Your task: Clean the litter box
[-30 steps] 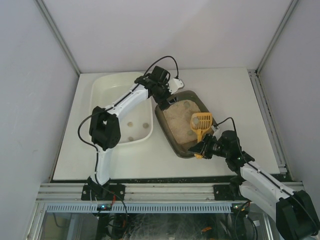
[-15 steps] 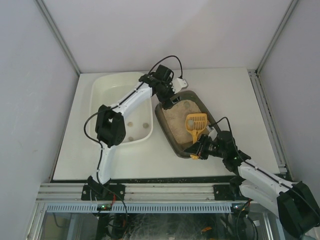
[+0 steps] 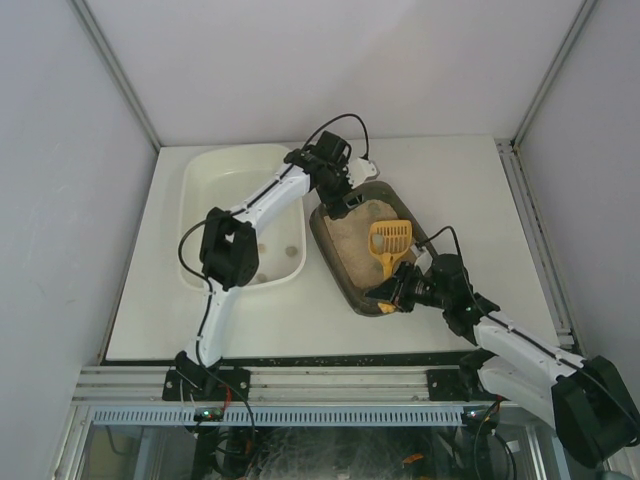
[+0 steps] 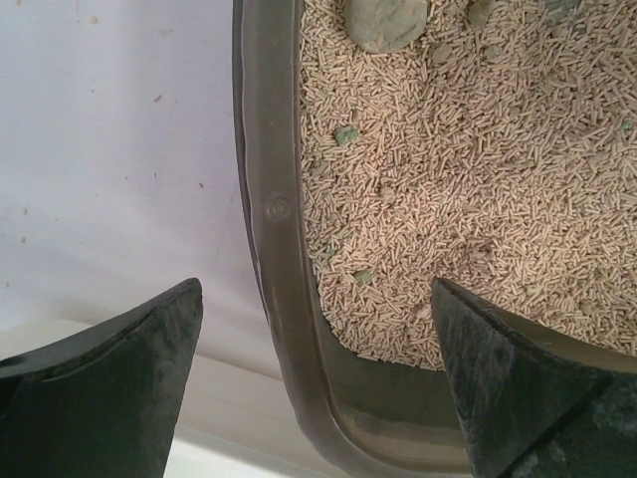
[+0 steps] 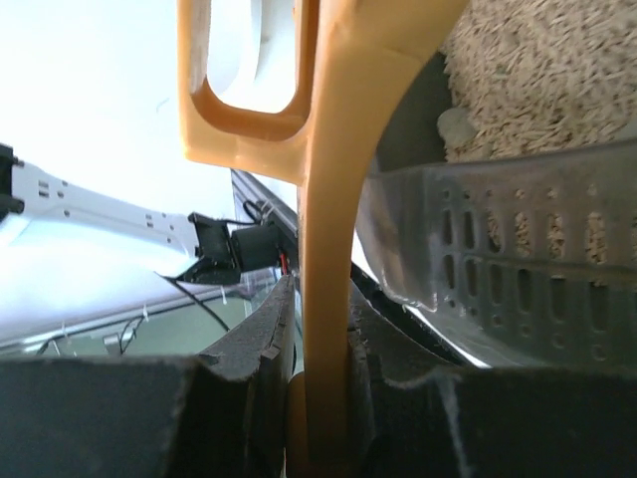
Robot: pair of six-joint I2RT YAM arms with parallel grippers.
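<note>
White table (image 3: 480, 200), litter box (image 3: 350, 250) overhead, close-up, right pincer (image 5: 317, 339) clamping scoop (image 5: 343, 149)

The right gripper (image 3: 393, 296) has moved the scoop (image 3: 390, 237) slightly leftward, at about the same height.

Left arm (image 3: 262, 198) bent at the elbow, forearm reaching toward two o'clock, left gripper (image 3: 338, 198) facing down, jaws spread wide, right arm (image 3: 512, 342) low, stretched toward ten o'clock, right gripper (image 3: 392, 296) clamped on yellow scoop (image 3: 388, 240) handle

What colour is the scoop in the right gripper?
The scoop is yellow-orange; shows best in the top external view.
</note>
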